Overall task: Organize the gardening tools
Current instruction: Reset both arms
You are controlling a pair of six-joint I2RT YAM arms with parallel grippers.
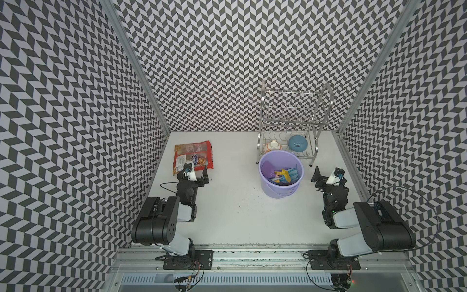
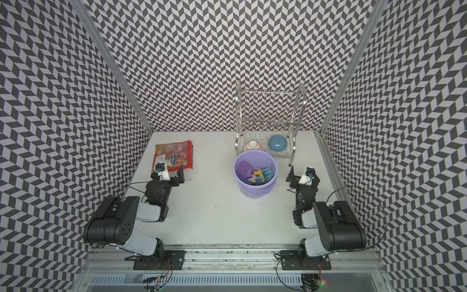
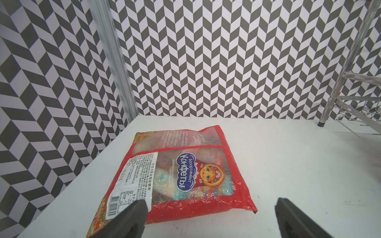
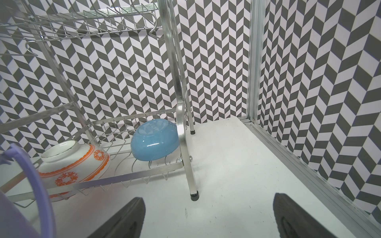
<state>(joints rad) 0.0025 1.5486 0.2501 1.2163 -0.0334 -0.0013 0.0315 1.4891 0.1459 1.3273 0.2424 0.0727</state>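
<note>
Surface (image 1: pixel 227 215): white, walled in by black-and-white zigzag panels
Bucket (image 1: pixel 278 193): lavender, upright, just in front of the dish rack (image 1: pixel 293 111)
Gardening tools (image 1: pixel 283 175): piled inside the bucket; purple scoop (image 1: pixel 268 168), yellow scoop (image 1: pixel 285 173) and light blue spade (image 1: pixel 293 174) stand out, the rest overlap
Left gripper (image 3: pixel 210 206): jaws wide apart, holding nothing, at the near edge of the red snack bag (image 3: pixel 185 175)
Right gripper (image 4: pixel 208 201): jaws wide apart, holding nothing, beside the bucket, facing the rack's blue bowl (image 4: pixel 154 142) and orange-patterned bowl (image 4: pixel 74 162)
</note>
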